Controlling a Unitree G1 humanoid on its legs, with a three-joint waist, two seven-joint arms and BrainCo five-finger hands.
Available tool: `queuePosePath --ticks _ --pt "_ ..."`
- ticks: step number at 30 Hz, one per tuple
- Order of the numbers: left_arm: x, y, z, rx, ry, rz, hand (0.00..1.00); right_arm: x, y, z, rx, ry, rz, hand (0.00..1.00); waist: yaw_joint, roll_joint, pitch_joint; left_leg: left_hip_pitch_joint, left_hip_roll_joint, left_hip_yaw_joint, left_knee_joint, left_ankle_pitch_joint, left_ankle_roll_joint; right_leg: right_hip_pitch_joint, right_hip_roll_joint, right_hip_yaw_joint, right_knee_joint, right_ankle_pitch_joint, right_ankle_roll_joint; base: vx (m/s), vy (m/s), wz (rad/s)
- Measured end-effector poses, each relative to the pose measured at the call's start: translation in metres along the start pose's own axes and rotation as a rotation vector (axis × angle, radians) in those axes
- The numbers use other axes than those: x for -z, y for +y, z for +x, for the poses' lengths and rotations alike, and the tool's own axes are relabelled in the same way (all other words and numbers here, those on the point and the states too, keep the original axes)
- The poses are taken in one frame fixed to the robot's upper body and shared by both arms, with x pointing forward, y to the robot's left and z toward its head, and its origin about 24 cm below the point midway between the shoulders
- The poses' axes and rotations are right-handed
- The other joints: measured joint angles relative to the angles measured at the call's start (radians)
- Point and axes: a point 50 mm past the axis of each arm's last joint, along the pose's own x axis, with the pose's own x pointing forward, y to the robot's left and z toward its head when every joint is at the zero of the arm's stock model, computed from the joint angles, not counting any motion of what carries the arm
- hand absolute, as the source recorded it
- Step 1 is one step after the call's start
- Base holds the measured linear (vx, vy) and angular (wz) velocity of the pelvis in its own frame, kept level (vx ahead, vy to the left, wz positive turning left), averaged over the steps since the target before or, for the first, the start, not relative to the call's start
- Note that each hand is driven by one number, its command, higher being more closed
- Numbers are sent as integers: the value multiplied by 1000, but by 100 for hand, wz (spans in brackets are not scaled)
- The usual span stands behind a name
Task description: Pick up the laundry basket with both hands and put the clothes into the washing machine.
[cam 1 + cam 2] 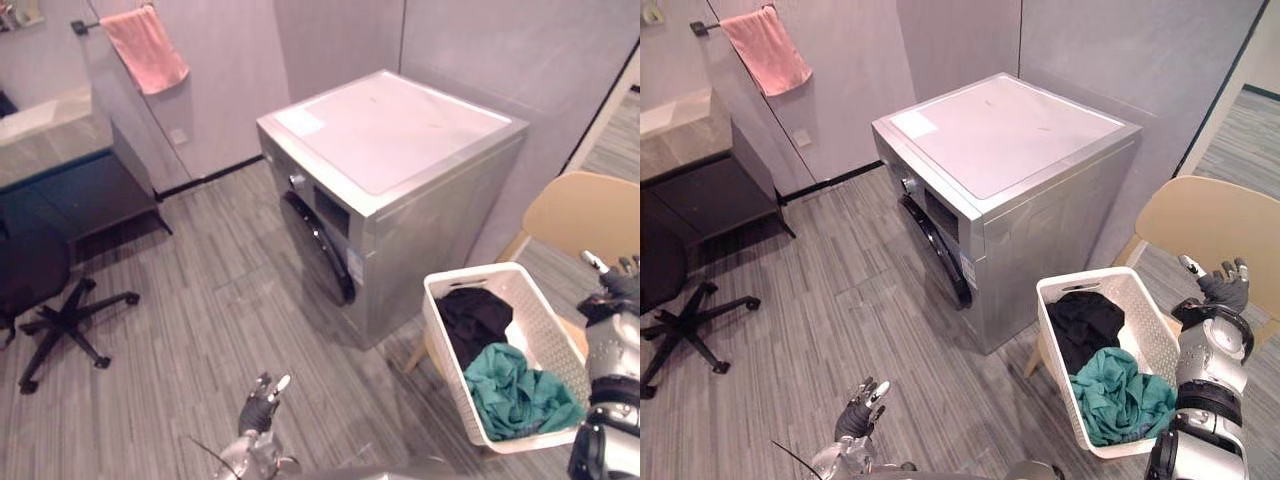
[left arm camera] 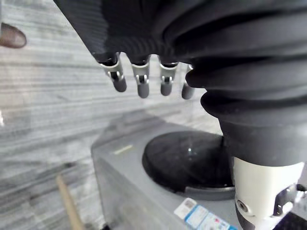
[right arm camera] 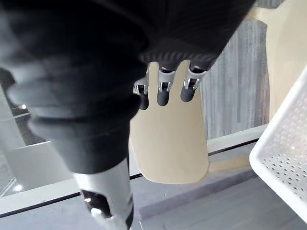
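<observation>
Now the white laundry basket (image 1: 548, 330) sits on the tan chair (image 1: 585, 210), right beside the washing machine (image 1: 400, 130).
Black and green clothes (image 1: 515, 390) lie inside it. The machine's round door (image 1: 318, 245) is shut. The left robot hand (image 1: 262, 400) hangs low over the floor (image 1: 180, 330), fingers loose, holding nothing. The right robot hand (image 1: 1220, 290) is just beside the basket, fingers straight, empty.
</observation>
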Motion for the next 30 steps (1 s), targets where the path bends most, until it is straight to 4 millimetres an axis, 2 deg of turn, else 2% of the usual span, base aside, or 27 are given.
queuePosePath --ticks 2,5,7,8,10,13,18,25,30 --pt "3 0 -2 2 10 5 0 -2 -6 -7 -9 -31 -29 0 -5 6 0 6 -1 5 -34 11 -18 -11 6 9 -10 11 2 -60 9 -16" --pt "12 7 -6 -18 44 23 0 8 -10 -21 -23 -38 -65 0 -35 5 0 18 0 26 -65 20 -33 -6 15 25 -65 48 6 -14 32 -24" --pt "16 9 -7 -16 61 46 0 23 -11 -36 -35 -21 -69 0 -55 5 0 19 -1 46 -84 26 -41 -3 20 41 -115 86 17 11 47 -27" --pt "15 9 -6 -11 60 47 0 28 -12 -40 -39 -13 -79 0 -55 5 0 19 -1 53 -89 27 -43 -2 21 46 -129 97 16 29 44 -27" --pt "13 10 -6 -12 54 49 0 48 -14 -57 -67 46 -93 0 -64 7 -1 8 -1 58 -93 28 -45 2 23 47 -179 129 18 31 27 -14" --pt "11 13 -5 -16 46 58 0 65 -11 -70 -127 103 -127 0 -74 9 -1 4 0 56 -95 28 -45 13 23 41 -221 151 18 10 4 0" --pt "4 19 1 -9 41 124 0 80 14 -103 -343 141 -140 0 -85 14 -1 2 1 45 -117 32 -48 36 24 19 -282 179 16 10 -7 3" --pt "6 21 1 -13 57 163 0 104 43 -151 -615 247 -127 0 -85 12 0 7 2 30 -127 32 -48 65 27 -6 -318 191 15 14 -12 4" --pt "11 24 0 2 87 192 0 125 62 -188 -802 360 -108 0 -83 -3 6 28 4 23 -134 32 -49 87 29 -15 -326 192 14 -5 -8 1"
